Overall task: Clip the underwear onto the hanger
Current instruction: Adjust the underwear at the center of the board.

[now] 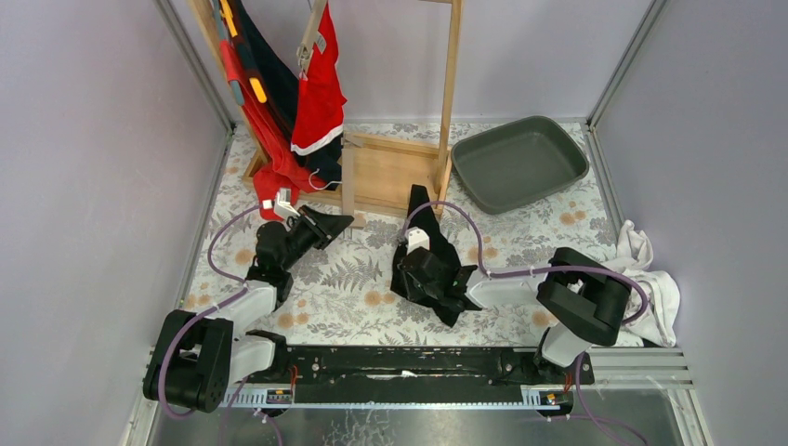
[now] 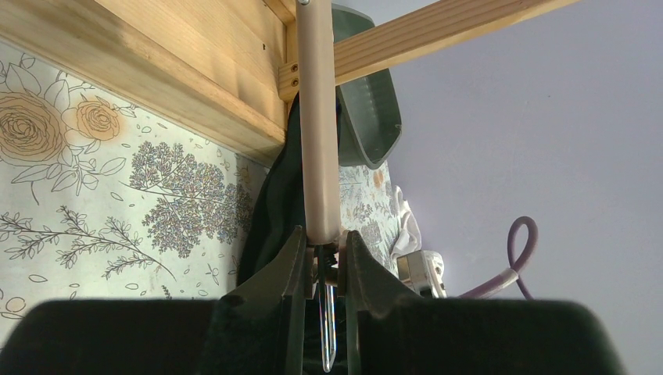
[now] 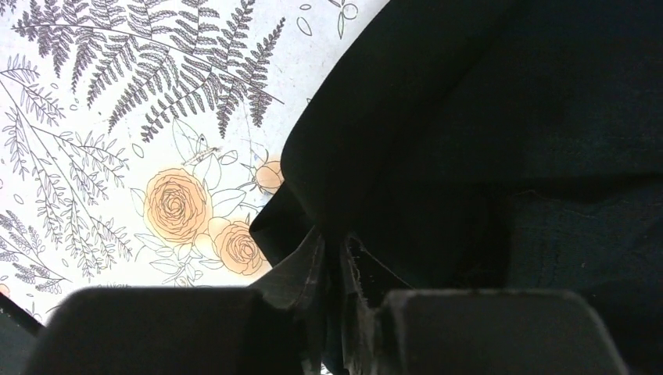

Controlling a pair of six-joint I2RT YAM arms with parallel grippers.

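The black underwear [image 1: 429, 218] lies on the flowered table in front of the wooden rack. It fills about the right half of the right wrist view [image 3: 485, 117]. My right gripper [image 1: 413, 269] is shut on a fold of its edge [image 3: 332, 242]. The hanger is a beige bar [image 1: 348, 186] that is held up in the air. In the left wrist view the bar [image 2: 319, 117] runs straight up from my fingers. My left gripper [image 2: 322, 236] is shut on the bar's near end, where a clip with a clear tab [image 2: 328, 328] sits between the jaws. In the top view the left gripper [image 1: 342, 221] is left of the underwear.
The wooden rack [image 1: 400, 172] stands at the back with red and dark garments [image 1: 311, 93] hanging from it. A dark green tray [image 1: 520, 163] sits at the back right. A white cloth [image 1: 650, 279] lies at the right edge. Walls close in on both sides.
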